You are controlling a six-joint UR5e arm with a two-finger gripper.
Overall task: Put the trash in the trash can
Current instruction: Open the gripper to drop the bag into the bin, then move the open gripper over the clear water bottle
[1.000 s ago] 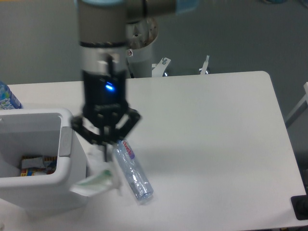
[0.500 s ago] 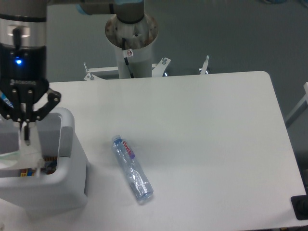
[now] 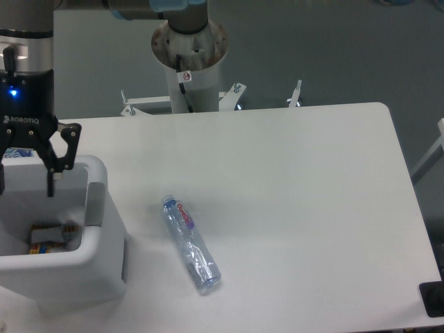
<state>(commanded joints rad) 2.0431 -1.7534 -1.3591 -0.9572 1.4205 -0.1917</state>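
At the far left you find the gripper (image 3: 26, 182) hanging over the open mouth of the trash can (image 3: 97, 239). Its fingers (image 3: 52, 177) are spread wide apart and carry nothing. A blue indicator light glows on the gripper body. Inside the trash can, at the bottom, you see a colourful flat item (image 3: 47, 234); the crumpled wrapper cannot be made out from this view. The trash can stands on the left part of the white table (image 3: 298, 201), with a grey panel on its right rim. Just right of the trash can, apart from it, the crushed clear bottle (image 3: 191, 243) lies flat on the table, cap end toward the upper left, pink-purple label near the cap. Behind the table stands the arm's base column (image 3: 189, 66).
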